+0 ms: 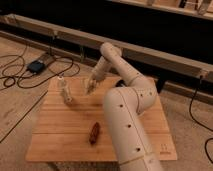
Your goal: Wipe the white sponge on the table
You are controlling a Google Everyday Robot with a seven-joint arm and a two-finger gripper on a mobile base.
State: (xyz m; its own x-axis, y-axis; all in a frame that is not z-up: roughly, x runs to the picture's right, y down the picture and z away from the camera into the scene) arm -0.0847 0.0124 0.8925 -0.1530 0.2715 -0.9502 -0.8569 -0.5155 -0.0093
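My gripper (90,86) hangs low over the far middle of the wooden table (65,142), at the end of the white arm (125,115) that reaches over from the right. A pale patch sits at the gripper's tip, and I cannot tell whether it is the white sponge or part of the gripper. No separate white sponge shows elsewhere on the table.
A pale upright bottle-like object (64,90) stands at the table's far left, just left of the gripper. A small brown object (94,133) lies near the front middle. Cables and a dark box (36,65) lie on the floor to the left. A long rail (160,56) runs behind.
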